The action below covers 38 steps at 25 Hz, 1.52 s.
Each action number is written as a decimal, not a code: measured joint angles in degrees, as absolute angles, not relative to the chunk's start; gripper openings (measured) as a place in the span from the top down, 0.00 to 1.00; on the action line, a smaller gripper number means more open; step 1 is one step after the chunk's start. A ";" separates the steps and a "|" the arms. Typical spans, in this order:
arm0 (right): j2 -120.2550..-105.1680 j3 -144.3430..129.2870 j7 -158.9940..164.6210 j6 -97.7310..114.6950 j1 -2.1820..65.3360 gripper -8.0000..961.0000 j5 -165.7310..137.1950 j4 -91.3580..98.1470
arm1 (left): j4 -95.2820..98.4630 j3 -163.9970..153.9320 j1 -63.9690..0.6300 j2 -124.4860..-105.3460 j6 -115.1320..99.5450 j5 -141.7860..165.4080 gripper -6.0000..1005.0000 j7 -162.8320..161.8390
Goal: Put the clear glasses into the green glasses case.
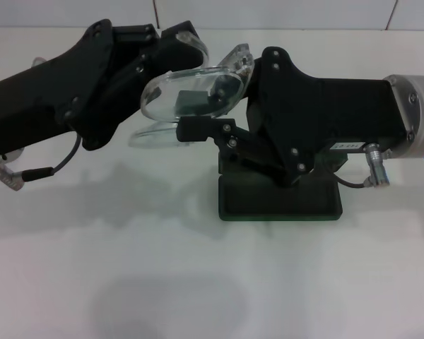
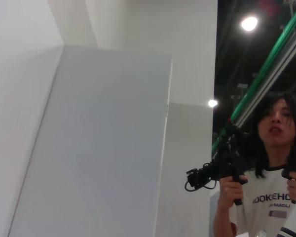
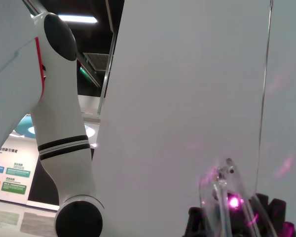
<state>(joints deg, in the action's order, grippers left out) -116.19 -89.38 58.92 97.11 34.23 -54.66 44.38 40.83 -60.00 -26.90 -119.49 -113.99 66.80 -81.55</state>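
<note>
Clear glasses (image 1: 191,88) held aloft between my two grippers near the table's (image 1: 212,282) far edge, above the green glasses case (image 1: 279,201). My right gripper (image 1: 198,113) pinches one lens, fingers nearly closed; left gripper (image 1: 166,56) meets the frame's other side, grip can't tell.

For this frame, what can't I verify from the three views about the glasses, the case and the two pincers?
- Green glasses case: head view shows only its front part; the right pincer and its arm cover the rest, so open or closed is unclear.
- Clear glasses: held up between both pincers; exact contact points are hidden.
- Left pincer: its opening is masked by its own body.
- Wrist views point away from the table; neither shows the case.
</note>
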 joint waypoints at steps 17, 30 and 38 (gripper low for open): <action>-116.19 -90.08 58.88 97.26 34.28 0.88 -54.66 44.38 | 40.18 -58.89 -27.64 -119.40 -113.98 66.44 0.93 -80.43; -116.19 -90.09 58.88 97.11 33.84 0.88 -54.67 44.38 | 40.22 -59.23 -29.10 -119.09 -116.28 66.44 0.92 -81.09; -116.19 -90.15 58.88 97.27 33.72 0.88 -54.67 44.36 | 40.05 -59.30 -28.80 -118.90 -116.28 66.60 0.92 -81.15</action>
<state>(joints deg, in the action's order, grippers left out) -116.19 -90.15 58.88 97.27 33.72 -54.67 44.36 40.05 -59.30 -28.80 -118.90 -116.28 66.60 -81.15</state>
